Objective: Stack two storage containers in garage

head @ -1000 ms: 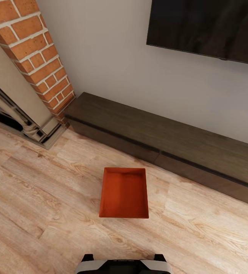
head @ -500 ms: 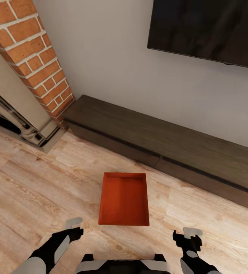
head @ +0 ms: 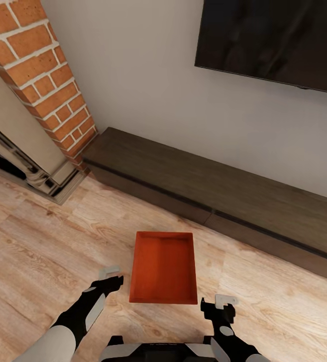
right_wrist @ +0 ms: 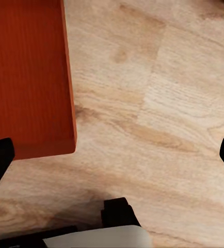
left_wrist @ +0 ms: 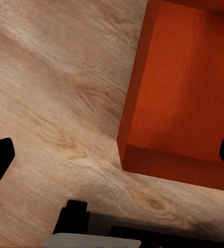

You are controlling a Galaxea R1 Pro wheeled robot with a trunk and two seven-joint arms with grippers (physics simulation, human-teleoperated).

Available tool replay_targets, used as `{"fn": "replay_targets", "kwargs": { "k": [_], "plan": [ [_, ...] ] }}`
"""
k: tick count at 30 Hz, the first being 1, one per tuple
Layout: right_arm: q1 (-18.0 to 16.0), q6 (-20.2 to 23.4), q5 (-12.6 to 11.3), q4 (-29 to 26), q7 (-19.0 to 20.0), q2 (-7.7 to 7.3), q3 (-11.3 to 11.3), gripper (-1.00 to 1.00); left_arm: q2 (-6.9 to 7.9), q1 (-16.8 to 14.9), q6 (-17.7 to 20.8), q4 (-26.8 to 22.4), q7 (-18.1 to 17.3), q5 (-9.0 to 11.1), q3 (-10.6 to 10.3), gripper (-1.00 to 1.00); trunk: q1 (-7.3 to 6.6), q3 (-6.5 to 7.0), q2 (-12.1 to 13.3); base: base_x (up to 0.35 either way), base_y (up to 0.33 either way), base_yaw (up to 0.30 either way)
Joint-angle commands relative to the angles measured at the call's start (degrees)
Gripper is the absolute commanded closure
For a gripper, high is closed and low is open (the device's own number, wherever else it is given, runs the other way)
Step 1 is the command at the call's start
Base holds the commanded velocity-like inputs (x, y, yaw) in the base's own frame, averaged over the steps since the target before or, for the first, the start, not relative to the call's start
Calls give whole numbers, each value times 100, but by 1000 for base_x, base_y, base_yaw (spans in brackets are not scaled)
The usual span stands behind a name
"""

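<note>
fingers: left gripper (head: 111, 277) spread, empty | right gripper (head: 219, 305) spread, empty | one storage container (head: 163, 267)

you're looking down at a light wood plank floor (head: 37, 251) with strong grain. a long low dark-brown bench (head: 223, 193) runs along the plain pale wall (head: 143, 75), slanting across your view. above it hangs a black wall screen (head: 279, 35). at the bench's left end stands a red-brick fireplace (head: 42, 75) with a beige surround, touching the bench's corner.
</note>
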Motion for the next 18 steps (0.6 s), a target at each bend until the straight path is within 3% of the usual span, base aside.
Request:
{"fn": "replay_targets", "kwargs": {
  "k": [1, 14, 18],
  "plan": [
    [-3, -23, -53, 3, 9, 1, 51, -100, 5, 2, 25, -19, 45, 56, -34, -100, 1, -3, -3, 2, 0, 0],
    [-3, -15, -41, 10, 171, -1, 34, -100, 3, 0, 34, -15, 53, 66, -33, -100, 1, -3, -3, 24, 30, 0],
    [-3, -15, 135, 10, 169, 2, 27, -100, 4, 1, 30, -14, 53, 68, -33, -100, 1, -3, -3, 36, 48, 0]
  ]
}}
